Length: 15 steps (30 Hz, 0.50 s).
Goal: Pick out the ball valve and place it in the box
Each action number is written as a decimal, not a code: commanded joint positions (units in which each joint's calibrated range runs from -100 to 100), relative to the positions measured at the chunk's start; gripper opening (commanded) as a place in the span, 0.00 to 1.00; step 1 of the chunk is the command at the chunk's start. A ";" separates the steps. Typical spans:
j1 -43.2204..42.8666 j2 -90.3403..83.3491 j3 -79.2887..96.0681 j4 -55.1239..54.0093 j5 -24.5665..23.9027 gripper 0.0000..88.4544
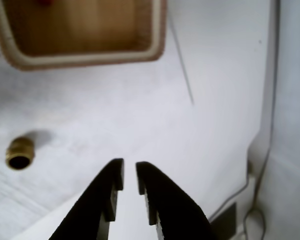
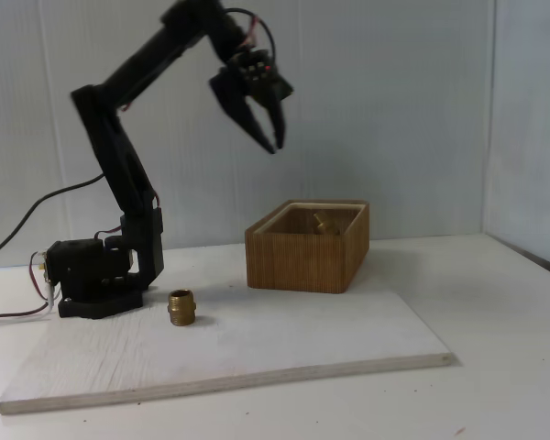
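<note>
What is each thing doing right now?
End effector: raised above the table, nearly shut, holding nothing.
Box: upright, open on top, a brass part just visible inside.
Brass fitting: resting alone on the white board, untouched.

Both views are evenly and softly lit, with pale walls and tabletop reading almost white. The wrist view is blurred throughout: the box [image 1: 85,55] at the upper left has smeared edges, the gripper [image 1: 130,182] at the bottom centre is a featureless black silhouette, and the brass fitting [image 1: 20,152] at the left casts a faint soft shadow toward the upper right. The fixed view is sharper, though slightly grainy; shadows under the box [image 2: 307,249] and fitting [image 2: 181,307] are weak and diffuse, with no glare.
</note>
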 commanded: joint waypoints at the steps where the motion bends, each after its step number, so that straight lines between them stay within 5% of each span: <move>1: 0.16 -9.09 7.14 -0.43 -0.40 0.01; 15: 0.83 -35.54 44.77 -19.20 -0.09 0.01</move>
